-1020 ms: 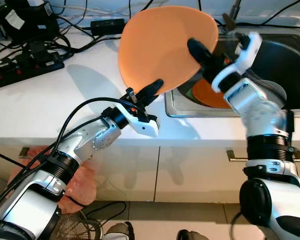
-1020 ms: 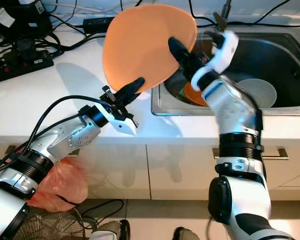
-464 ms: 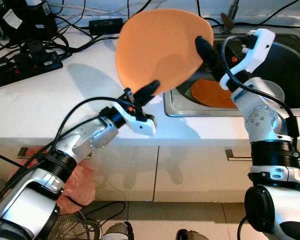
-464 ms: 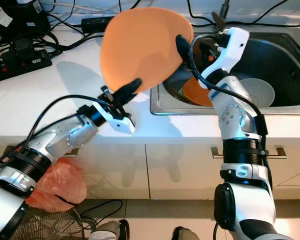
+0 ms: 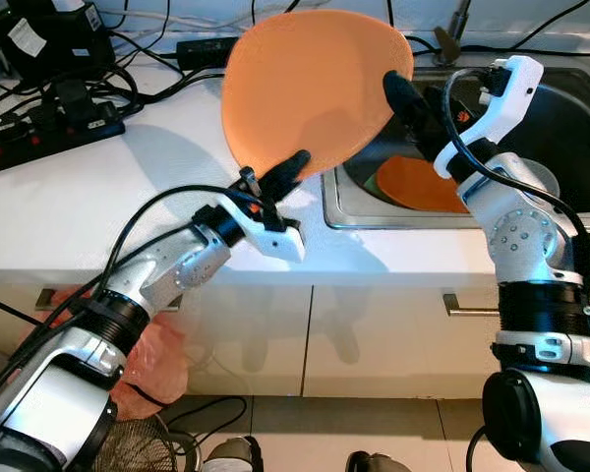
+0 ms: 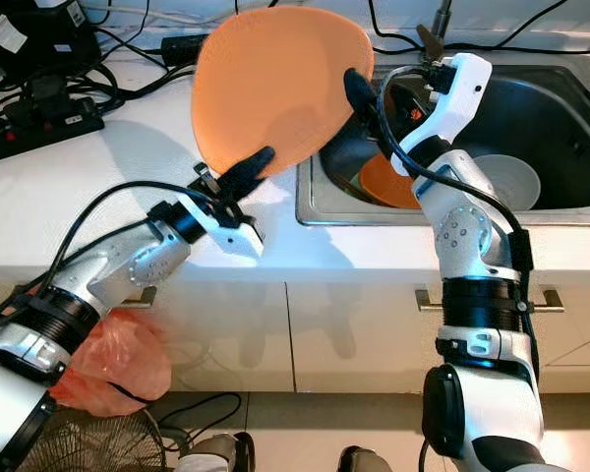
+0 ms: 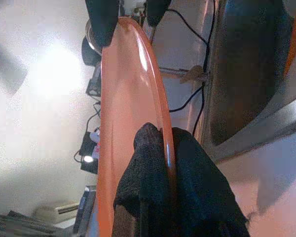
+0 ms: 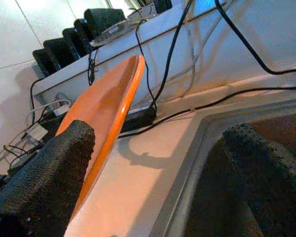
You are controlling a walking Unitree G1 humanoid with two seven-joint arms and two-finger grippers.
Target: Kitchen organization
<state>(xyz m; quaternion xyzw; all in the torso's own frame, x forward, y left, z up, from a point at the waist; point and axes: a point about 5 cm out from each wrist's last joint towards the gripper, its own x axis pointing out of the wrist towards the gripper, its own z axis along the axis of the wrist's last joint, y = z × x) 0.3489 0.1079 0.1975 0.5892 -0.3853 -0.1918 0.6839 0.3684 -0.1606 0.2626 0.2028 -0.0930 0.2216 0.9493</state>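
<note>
You've got the white counter (image 5: 98, 197) w/ the steel sink (image 6: 570, 211) on its right side; power strips and cables (image 5: 49, 108) sit at the back left. The big orange plate (image 5: 310, 84) is held tilted above the counter edge beside the sink. Left gripper (image 5: 280, 177) is clamped on its lower rim. Right gripper (image 8: 153, 163) is spread wide, one finger against the plate's edge. Another orange plate (image 5: 418, 187) and a white bowl (image 6: 506, 177) lie in the sink.
</note>
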